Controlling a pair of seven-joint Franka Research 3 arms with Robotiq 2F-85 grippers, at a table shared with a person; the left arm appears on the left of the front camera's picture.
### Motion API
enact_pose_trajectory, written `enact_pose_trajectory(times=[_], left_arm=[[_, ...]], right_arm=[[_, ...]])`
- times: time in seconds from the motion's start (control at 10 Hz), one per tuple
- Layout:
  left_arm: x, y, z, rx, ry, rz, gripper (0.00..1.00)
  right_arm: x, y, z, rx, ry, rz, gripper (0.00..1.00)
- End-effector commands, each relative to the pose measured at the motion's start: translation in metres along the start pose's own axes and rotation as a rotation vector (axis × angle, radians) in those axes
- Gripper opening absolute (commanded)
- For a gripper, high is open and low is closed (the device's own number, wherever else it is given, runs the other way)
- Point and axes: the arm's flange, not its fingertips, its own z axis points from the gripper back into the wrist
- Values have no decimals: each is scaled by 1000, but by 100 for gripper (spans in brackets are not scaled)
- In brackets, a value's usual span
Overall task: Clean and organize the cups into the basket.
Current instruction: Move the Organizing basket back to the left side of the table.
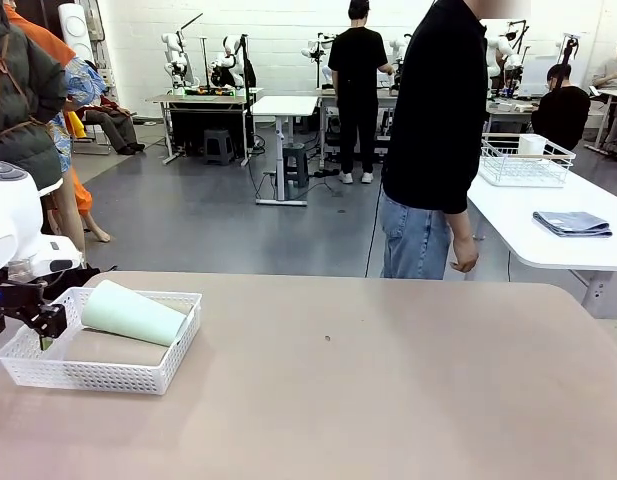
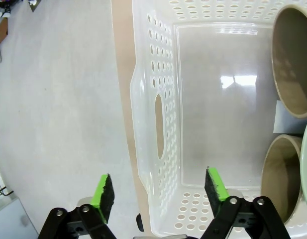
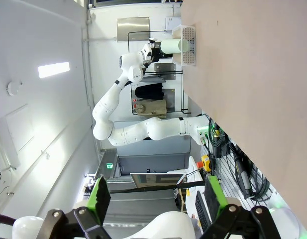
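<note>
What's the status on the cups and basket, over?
Left gripper open, straddling the basket end wall. Right gripper open, off the table. Green cup and tan cup in basket. Nothing in the way.

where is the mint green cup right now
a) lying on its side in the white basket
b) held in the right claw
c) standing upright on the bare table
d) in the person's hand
a: in the front view the mint green cup lies tilted on its side inside the white basket, on top of the tan cup, with the open left claw straddling the basket's left end wall.
</note>
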Motion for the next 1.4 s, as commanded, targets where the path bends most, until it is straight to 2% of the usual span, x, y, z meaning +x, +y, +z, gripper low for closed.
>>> enact_pose_trajectory(times=[0.0,0.3,0.5,0.7,0.9,1.1,1.3], left_arm=[[-1,4,2,9,1,-17,100],[-1,6,6,17,-6,16,100],[-6,13,33,27,-61,62,100],[-47,22,96,0,-210,63,100],[-93,25,134,1,-288,89,100],[-125,28,139,-19,-303,108,100],[-135,27,121,-57,-250,98,100]], right_arm=[[0,2,1,-2,-2,-12,100],[0,2,1,-2,-2,-12,100],[0,2,1,-2,-2,-12,100],[0,2,1,-2,-2,-12,100],[0,2,1,-2,-2,-12,100],[0,2,1,-2,-2,-12,100],[0,2,1,-2,-2,-12,100]])
